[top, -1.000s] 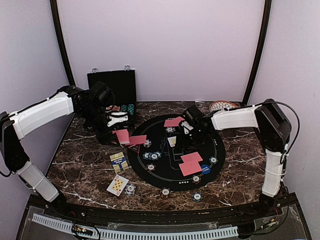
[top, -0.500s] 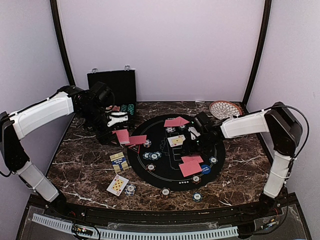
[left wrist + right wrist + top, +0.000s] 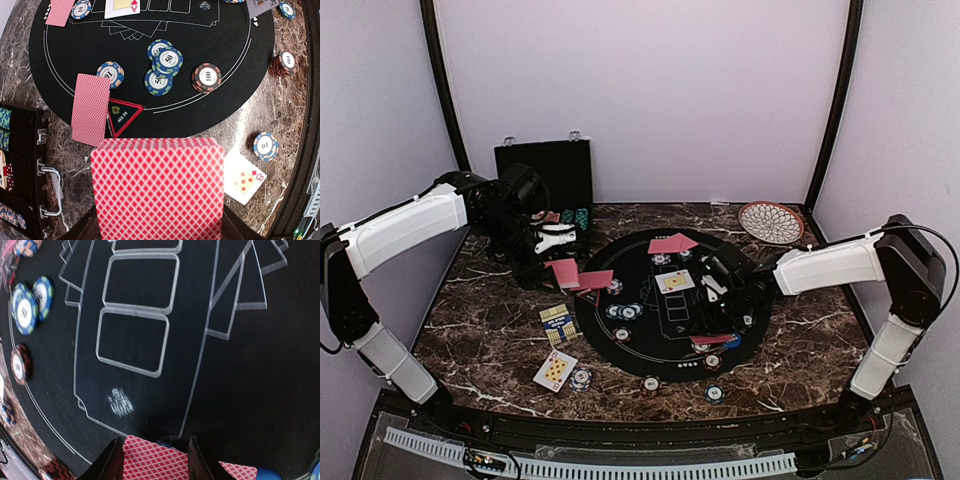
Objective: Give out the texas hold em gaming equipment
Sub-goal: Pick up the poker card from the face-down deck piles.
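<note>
Right hand [image 3: 156,441] has swung off the face-up card [image 3: 673,281] to the red-backed card pair [image 3: 150,464], now just under its half-spread, narrowing fingers [image 3: 111,462], probably for a pickup or nudge, while left hand [image 3: 548,240] stays pinching the red-backed deck [image 3: 157,187].

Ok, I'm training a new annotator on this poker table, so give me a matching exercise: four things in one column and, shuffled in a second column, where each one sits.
Things:
1. card deck
2. patterned plate
3. face-up diamonds card
4. ALL IN triangle

Places:
A. at the rim of the black mat, beside a face-down card
B. far right corner of the marble table
C. held in the left claw
D. flat on the bare marble, off the mat, near a blue chip

Pairs: 1-C, 2-B, 3-D, 4-A
</note>
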### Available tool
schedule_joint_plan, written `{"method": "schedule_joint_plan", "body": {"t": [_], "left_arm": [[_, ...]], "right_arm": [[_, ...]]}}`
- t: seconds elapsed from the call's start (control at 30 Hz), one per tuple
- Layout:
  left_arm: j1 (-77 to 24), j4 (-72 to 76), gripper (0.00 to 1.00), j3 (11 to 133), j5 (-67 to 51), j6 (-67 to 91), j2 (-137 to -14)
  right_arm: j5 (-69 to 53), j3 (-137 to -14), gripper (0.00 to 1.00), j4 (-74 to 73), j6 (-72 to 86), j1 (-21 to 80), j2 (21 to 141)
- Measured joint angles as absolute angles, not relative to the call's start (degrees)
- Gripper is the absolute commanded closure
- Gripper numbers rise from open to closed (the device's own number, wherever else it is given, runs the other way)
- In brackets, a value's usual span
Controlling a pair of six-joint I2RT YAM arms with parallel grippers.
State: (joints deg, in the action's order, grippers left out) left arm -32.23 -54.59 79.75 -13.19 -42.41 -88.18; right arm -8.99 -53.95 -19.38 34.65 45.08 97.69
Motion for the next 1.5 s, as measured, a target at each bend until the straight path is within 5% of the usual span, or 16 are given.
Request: {"method": "schedule_joint_plan", "body": {"t": [0.63, 1.5], "left_arm": [[-32.2, -54.5, 1.00, 79.4, -13.9, -42.4, -88.2], [-32.2, -54.5, 1.00, 78.7, -14.3, -42.4, -88.2]], "right_arm": [[-7.1, -68.8, 0.56, -29.2, 31.6, 44.1, 102.7], [-6.9, -51.2, 0.63, -25.1, 36.8, 50.1, 93.9]]}}
